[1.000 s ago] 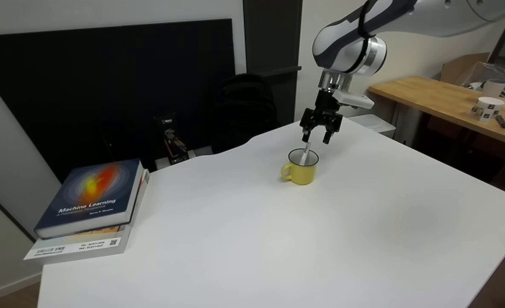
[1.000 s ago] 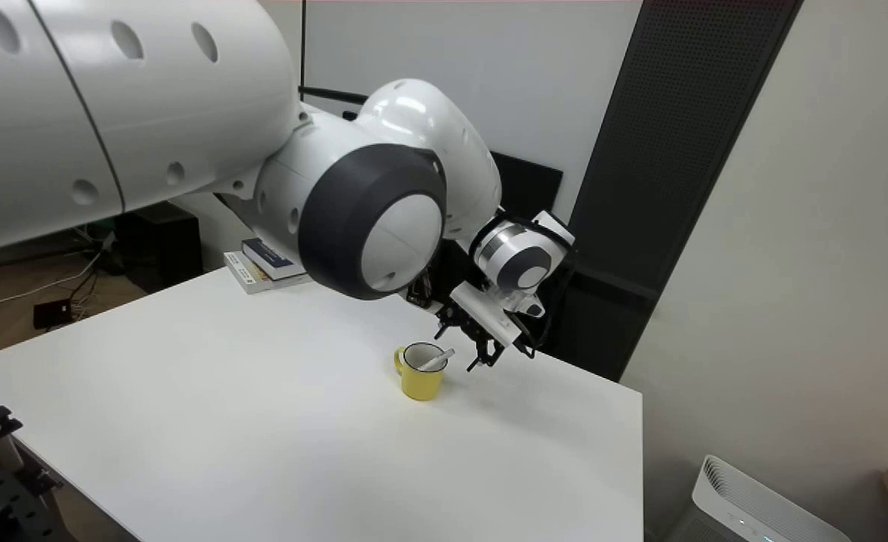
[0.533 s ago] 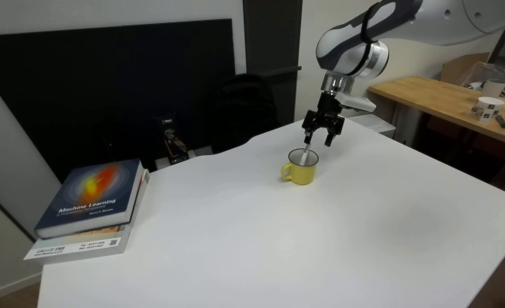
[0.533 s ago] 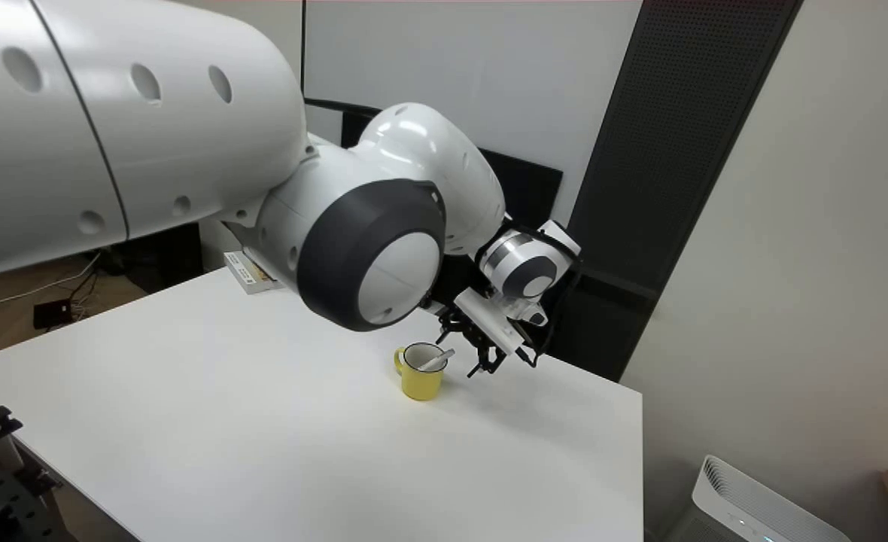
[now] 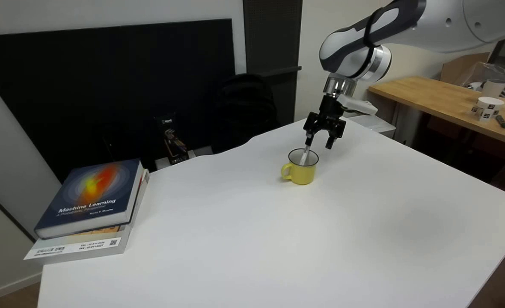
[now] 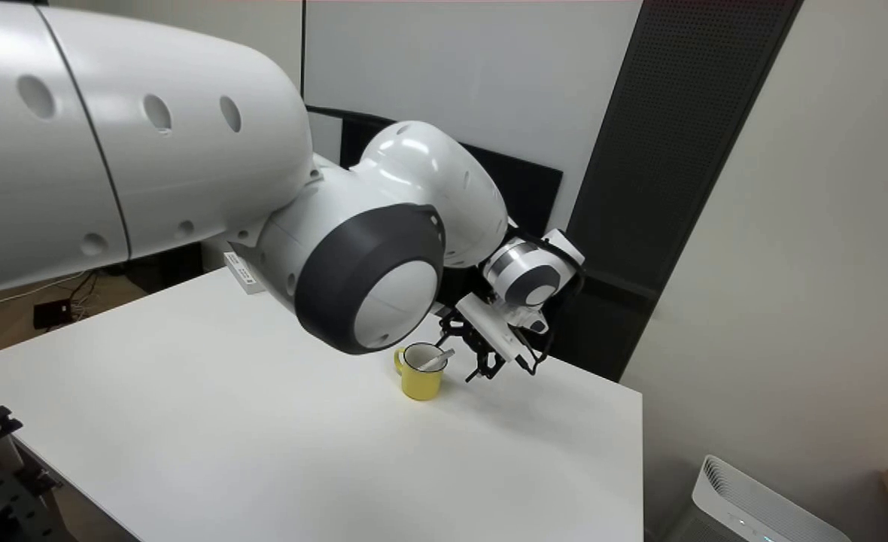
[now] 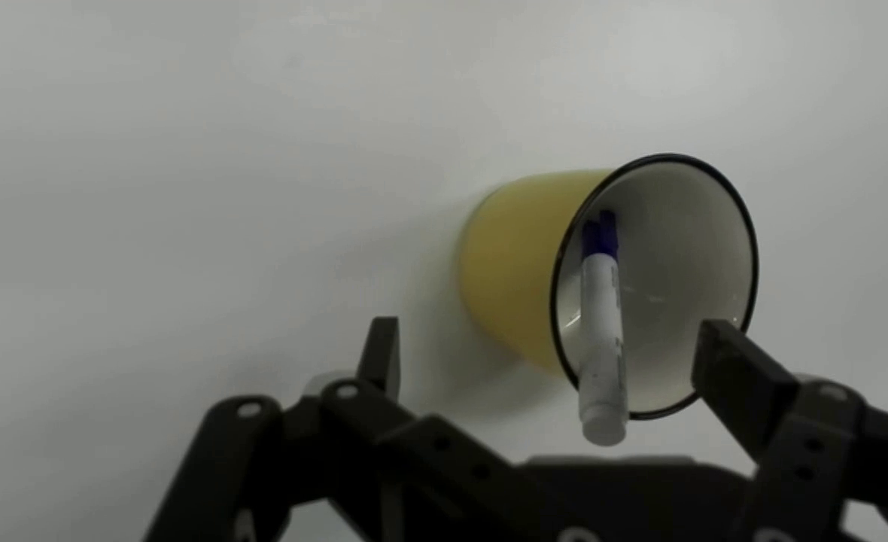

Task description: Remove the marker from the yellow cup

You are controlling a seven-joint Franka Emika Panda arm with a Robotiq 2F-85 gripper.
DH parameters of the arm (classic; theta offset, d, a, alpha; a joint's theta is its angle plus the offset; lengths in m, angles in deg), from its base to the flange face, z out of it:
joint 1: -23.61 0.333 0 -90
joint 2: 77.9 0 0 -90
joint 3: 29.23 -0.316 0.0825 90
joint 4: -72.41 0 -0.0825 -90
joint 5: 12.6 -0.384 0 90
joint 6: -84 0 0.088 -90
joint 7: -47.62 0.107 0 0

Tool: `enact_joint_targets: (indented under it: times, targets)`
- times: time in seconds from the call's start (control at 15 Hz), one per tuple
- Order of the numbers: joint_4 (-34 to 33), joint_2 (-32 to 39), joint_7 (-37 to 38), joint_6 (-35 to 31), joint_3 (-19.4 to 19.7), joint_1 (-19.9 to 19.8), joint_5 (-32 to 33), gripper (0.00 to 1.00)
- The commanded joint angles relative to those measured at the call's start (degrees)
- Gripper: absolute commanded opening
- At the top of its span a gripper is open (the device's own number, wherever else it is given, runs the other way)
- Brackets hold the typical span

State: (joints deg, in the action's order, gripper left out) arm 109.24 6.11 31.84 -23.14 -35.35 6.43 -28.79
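Observation:
The yellow cup [image 5: 302, 173] stands upright on the white table; it also shows in an exterior view [image 6: 421, 382] and in the wrist view [image 7: 523, 256]. The white marker [image 5: 304, 157] leans inside it, blue end down in the cup and pale end sticking out over the rim, as the wrist view shows [image 7: 600, 324]. My gripper [image 5: 319, 142] is open and empty, just above and beside the cup. In the wrist view the fingers [image 7: 550, 326] stand apart on either side of the marker's upper end, not touching it. In an exterior view one fingertip overlaps the marker's top.
A stack of two books [image 5: 92, 201] lies at the table's left edge in an exterior view. A wooden table [image 5: 441, 100] with white cups stands beyond. The arm [image 6: 369, 263] hangs over the white table [image 6: 263, 452] and hides most of the books.
My gripper has moved down a little and slightly right in an exterior view, closer to the marker's top. The fingers stay open. The cup and marker have not moved.

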Motion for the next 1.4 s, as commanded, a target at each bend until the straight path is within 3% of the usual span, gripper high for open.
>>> enact_joint_targets:
  times: [0.0,0.73,0.8,0.93,1.33]
  targets:
    - [-0.51,0.00,1.61,-0.18,-1.05,-0.08,-0.51,1.00]
    - [-0.31,-0.02,1.41,-3.04,-1.25,-0.16,-0.77,1.00]
    - [-0.33,-0.02,1.42,-3.12,-1.25,-0.17,-0.76,0.75]
    - [-0.42,-0.02,1.39,-3.37,-1.21,-0.12,-0.68,0.67]
    - [-0.23,-0.02,1.41,-3.65,-0.95,0.33,-0.29,0.25]
